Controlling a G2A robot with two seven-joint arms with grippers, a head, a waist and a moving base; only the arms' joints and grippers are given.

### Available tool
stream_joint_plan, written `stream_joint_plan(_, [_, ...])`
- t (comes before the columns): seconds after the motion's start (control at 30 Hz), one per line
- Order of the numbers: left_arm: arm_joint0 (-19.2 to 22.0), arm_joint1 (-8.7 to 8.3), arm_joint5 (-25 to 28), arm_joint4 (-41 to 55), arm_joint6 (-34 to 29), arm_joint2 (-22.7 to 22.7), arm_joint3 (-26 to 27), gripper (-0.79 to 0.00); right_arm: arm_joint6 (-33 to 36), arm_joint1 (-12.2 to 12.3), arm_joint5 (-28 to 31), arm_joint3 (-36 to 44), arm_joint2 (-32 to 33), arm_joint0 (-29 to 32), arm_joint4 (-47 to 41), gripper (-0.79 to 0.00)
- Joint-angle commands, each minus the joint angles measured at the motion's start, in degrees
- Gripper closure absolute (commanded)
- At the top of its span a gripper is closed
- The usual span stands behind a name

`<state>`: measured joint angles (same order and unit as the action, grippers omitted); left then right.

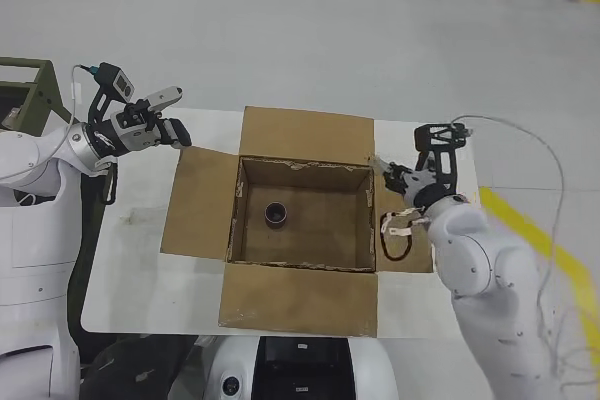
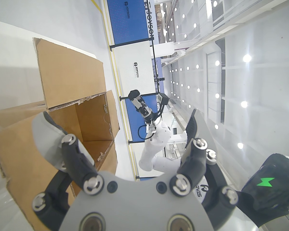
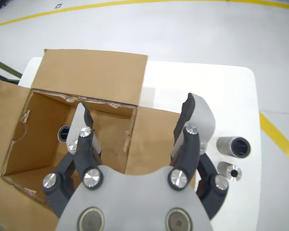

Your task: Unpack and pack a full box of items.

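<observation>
Cardboard box [image 1: 302, 135] holds one metal cylinder [image 1: 277, 213]; two more cylinders [image 3: 233, 147] [image 3: 229, 171] lie outside; left gripper [image 1: 177, 117], right gripper [image 3: 136, 106]: fingers spread, empty.

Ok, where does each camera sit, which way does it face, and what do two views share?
Top view: above the arms, looking down on the table and open box; the left arm and right arm show.
Left wrist view: on that wrist, facing sideways past the box into the hall; the open left gripper and the far right arm show.
Right wrist view: on that wrist, looking down into the box; the open right gripper shows.
Shared: the metal cylinder in the box, in top and right wrist views.
</observation>
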<state>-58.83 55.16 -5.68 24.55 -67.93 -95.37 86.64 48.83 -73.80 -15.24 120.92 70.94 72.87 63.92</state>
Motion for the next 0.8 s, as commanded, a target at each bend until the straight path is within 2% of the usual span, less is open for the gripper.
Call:
stream_joint_plan(0.0, [0.0,0.0,0.0,0.0,0.0,0.0,0.0,-0.785,0.7,-0.3,1.7,-0.3,-2.7,-1.5,-1.3,-0.708])
stream_joint_plan(0.37, [0.0,0.0,0.0,0.0,0.0,0.0,0.0,-0.785,2.9,-1.9,7.9,-6.0,-13.6,-9.1,-5.6,-0.714])
stream_joint_plan(0.57, [0.0,0.0,0.0,0.0,0.0,0.0,0.0,-0.785,2.7,-2.6,12.5,-10.3,-18.3,-10.9,-7.4,-0.708])
stream_joint_plan(0.77, [0.0,0.0,0.0,0.0,0.0,0.0,0.0,-0.785,2.4,-3.0,16.1,-13.9,-21.7,-11.6,-5.4,-0.696])
